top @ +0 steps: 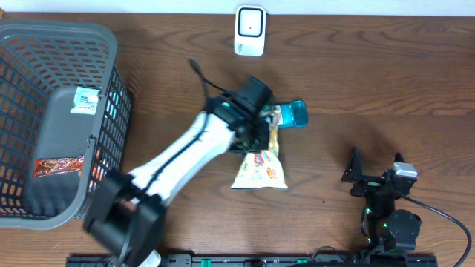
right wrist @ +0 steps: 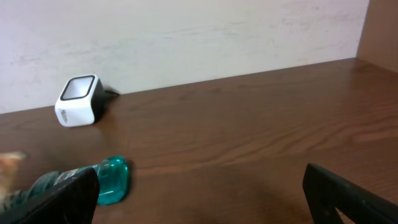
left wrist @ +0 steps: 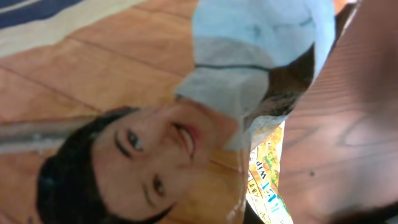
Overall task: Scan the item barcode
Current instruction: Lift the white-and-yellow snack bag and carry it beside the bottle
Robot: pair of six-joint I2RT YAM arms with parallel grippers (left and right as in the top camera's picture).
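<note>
The right gripper (top: 377, 172) waits at the near edge, jaws spread wide and holding nothing. The left gripper (top: 256, 127) is closed tight on the upper end of the wet wipes packet (top: 260, 170), whose body trails from its fingertips toward the near side. A teal bottle (top: 295, 113) lies just beside that gripper. The barcode scanner (top: 250, 31) stands well beyond it.
</note>
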